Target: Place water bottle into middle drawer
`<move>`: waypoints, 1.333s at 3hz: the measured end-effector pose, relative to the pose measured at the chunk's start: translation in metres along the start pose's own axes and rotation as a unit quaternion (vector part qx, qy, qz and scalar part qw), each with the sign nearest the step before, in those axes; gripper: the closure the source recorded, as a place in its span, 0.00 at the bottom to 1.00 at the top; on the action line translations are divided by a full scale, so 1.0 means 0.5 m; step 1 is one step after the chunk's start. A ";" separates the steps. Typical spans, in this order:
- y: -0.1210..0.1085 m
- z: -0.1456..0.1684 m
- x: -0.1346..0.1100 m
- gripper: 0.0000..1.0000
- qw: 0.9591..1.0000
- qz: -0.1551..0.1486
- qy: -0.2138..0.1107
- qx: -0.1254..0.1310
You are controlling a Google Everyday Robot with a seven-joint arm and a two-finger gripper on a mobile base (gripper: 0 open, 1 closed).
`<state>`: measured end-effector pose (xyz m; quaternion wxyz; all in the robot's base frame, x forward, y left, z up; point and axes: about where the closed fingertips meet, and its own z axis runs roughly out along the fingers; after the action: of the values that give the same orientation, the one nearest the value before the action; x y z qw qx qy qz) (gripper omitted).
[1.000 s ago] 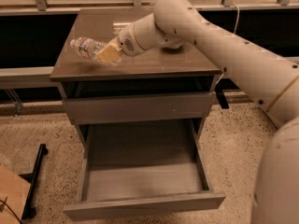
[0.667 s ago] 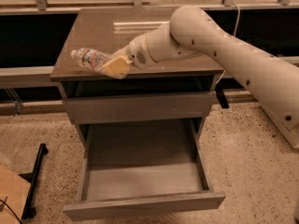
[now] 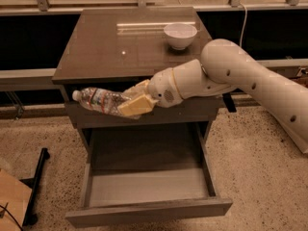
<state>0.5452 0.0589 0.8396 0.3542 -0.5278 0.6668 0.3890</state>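
Observation:
My gripper (image 3: 134,98) is shut on the water bottle (image 3: 98,100), a clear crinkled bottle with a white cap pointing left. I hold it lying sideways in the air, in front of the cabinet's upper drawer front and above the open drawer. The middle drawer (image 3: 149,189) is pulled out below, with a pale grey floor and nothing in it. My white arm (image 3: 226,76) reaches in from the right.
A white bowl (image 3: 180,35) stands on the brown cabinet top (image 3: 110,47) at the back right. A dark stand (image 3: 36,186) and a cardboard piece (image 3: 12,201) sit on the speckled floor at the left. A railing runs behind the cabinet.
My gripper has carried the bottle off the cabinet top, forward and down, so it now hangs in front of the upper drawer front above the open drawer.

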 end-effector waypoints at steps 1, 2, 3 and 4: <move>0.047 -0.010 0.105 1.00 0.998 0.045 0.052 0.003; -0.020 0.012 0.210 1.00 0.985 0.130 0.090 0.073; -0.098 0.056 0.310 1.00 0.966 0.196 0.108 0.130; -0.163 0.098 0.391 1.00 0.951 0.237 0.131 0.148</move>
<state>0.5904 0.0075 0.6335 0.2357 -0.3428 0.8632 0.2860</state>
